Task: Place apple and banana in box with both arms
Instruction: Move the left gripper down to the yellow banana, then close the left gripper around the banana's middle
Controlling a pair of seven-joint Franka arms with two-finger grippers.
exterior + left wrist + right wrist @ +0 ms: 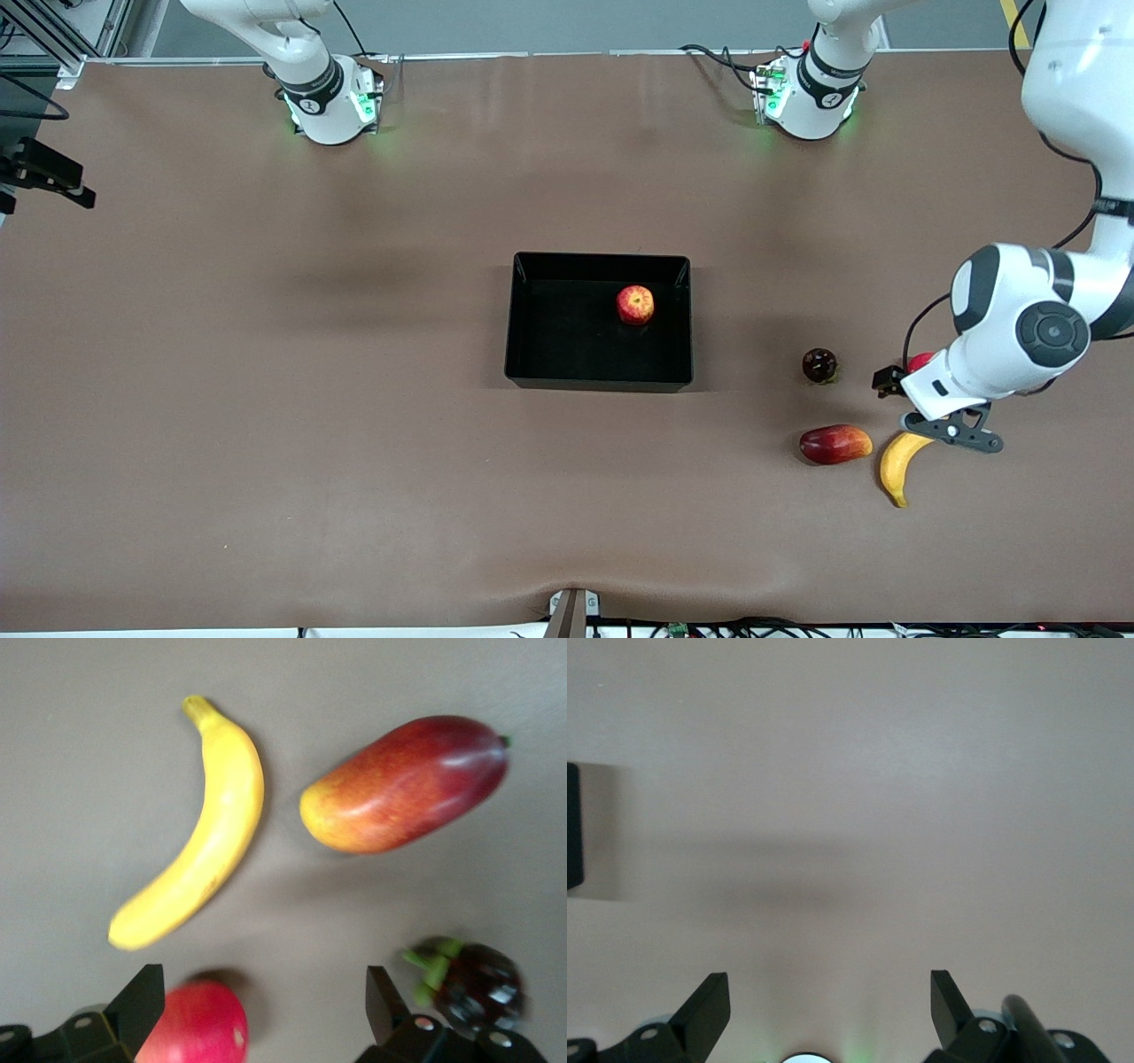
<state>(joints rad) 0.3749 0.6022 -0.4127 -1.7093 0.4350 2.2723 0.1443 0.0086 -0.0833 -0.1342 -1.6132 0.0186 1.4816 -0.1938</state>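
The apple (635, 304), red with yellow streaks, lies inside the black box (567, 341) at the table's middle. The yellow banana (898, 465) (202, 835) lies on the table toward the left arm's end, nearer to the front camera than the box. My left gripper (890, 383) (263, 1005) hangs open and empty just above the table, over the spot between a plain red fruit and a dark fruit, close to the banana's tip end. My right gripper (830, 1001) is open and empty above bare table, with an edge of the box (572, 826) showing in its wrist view. It is at the left edge of the front view.
A red-and-yellow mango-like fruit (834, 444) (407, 784) lies beside the banana. A dark purple fruit with green leaves (819, 364) (474, 985) and a plain red round fruit (920, 361) (197, 1028) sit under the left hand. The left arm's elbow (1019, 319) looms over that corner.
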